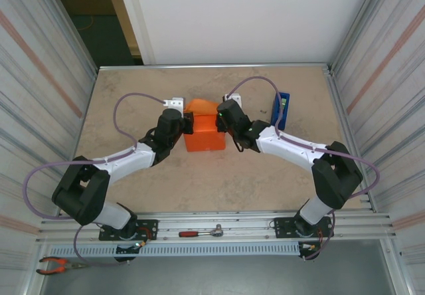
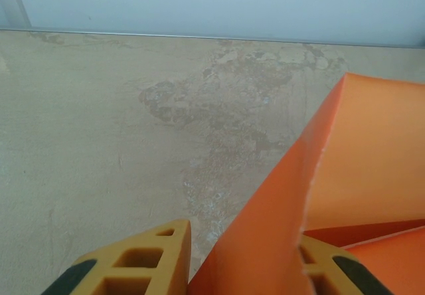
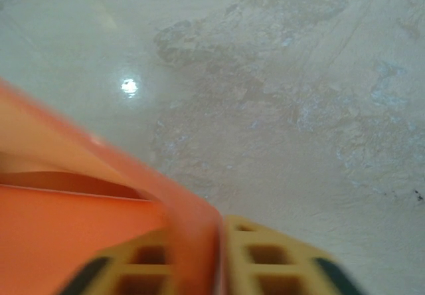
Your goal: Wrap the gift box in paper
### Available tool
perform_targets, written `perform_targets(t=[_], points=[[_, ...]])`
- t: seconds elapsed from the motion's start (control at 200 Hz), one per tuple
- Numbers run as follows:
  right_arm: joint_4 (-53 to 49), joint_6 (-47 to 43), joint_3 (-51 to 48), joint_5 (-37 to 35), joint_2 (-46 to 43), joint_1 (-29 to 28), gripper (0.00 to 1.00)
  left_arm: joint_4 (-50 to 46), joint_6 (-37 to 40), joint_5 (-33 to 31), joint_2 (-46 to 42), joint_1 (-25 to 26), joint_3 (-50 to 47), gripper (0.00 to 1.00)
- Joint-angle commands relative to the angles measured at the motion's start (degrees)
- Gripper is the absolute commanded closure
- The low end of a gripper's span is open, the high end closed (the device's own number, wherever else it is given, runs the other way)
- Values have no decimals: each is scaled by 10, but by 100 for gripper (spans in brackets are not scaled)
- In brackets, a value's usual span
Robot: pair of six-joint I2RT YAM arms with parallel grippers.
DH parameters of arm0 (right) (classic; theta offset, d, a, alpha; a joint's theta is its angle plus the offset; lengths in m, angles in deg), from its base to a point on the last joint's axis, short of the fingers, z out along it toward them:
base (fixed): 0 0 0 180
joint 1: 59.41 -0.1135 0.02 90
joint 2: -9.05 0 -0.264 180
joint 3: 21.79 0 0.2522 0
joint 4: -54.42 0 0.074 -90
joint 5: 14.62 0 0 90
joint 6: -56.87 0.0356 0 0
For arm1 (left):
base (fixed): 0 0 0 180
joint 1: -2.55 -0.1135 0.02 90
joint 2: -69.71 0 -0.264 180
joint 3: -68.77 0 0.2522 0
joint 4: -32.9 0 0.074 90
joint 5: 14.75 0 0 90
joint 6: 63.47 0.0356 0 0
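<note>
Your gift box is sitting on the tabletop nearer its far edge, the left gripper at its left end, the right gripper at its right, the paper lying between each one's fingers. The tape dispenser is standing toward the far right corner.

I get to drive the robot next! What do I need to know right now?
Left gripper: closed on a raised flap of the paper.
Right gripper: shut on a paper flap at the other end.
Gift box: mid-table between both grippers, orange all over from above.
Done: paper covers the box top.
Left: probably fold both held flaps flat and tape them. The blue tape dispenser stands at the right of the table.
</note>
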Motion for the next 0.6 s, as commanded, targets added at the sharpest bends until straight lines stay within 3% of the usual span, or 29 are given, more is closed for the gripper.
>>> perform_targets(t=[0.0, 0.03, 0.07, 0.085, 0.105, 0.13, 0.145, 0.18, 0.215, 0.261, 0.291, 0.311, 0.351, 0.366, 0.406, 0.426, 0.466, 0.511, 0.536, 0.591], points=[[-10, -3, 19, 5, -22, 8, 71, -18, 5, 13, 10, 1, 8, 76], [-12, -1, 20, 5, -23, 10, 48, -17, 6, 14, 10, 2, 8, 76], [-15, 2, 22, 8, -25, 11, 44, -18, 5, 13, 10, 2, 8, 76], [-16, 2, 22, 9, -25, 11, 47, -18, 6, 13, 10, 2, 9, 76], [-15, 3, 22, 10, -26, 12, 60, -18, 5, 13, 10, 3, 9, 76], [-15, 3, 22, 11, -28, 13, 84, -18, 6, 13, 9, 3, 8, 76], [-15, 4, 22, 11, -28, 12, 94, -18, 6, 13, 10, 2, 8, 76], [-13, 4, 22, 13, -30, 13, 99, -17, 6, 13, 10, 3, 8, 76], [-14, 4, 23, 14, -32, 13, 85, -17, 5, 13, 9, 3, 8, 76], [-16, 7, 25, 12, -32, 13, 44, -17, 4, 13, 8, 4, 7, 76], [-19, 7, 28, 14, -33, 14, 41, -17, 4, 13, 9, 4, 7, 76], [-20, 6, 29, 15, -33, 15, 49, -17, 4, 13, 8, 5, 7, 76], [-17, 1, 27, 23, -34, 15, 87, -16, 4, 13, 8, 4, 7, 76], [-16, 0, 27, 27, -33, 16, 96, -16, 3, 12, 9, 4, 7, 76], [-20, -1, 30, 28, -33, 16, 100, -16, 2, 13, 9, 4, 7, 76], [-21, 0, 29, 28, -33, 16, 97, -17, 2, 13, 9, 4, 7, 76], [-22, 1, 27, 26, -35, 16, 79, -16, 3, 13, 8, 4, 6, 76], [-22, 5, 22, 24, -37, 16, 41, -17, 3, 13, 8, 5, 6, 76], [-22, 8, 19, 23, -39, 16, 28, -17, 4, 13, 9, 4, 7, 76], [-27, 13, 15, 23, -41, 15, 19, -18, 4, 13, 9, 5, 7, 76]])
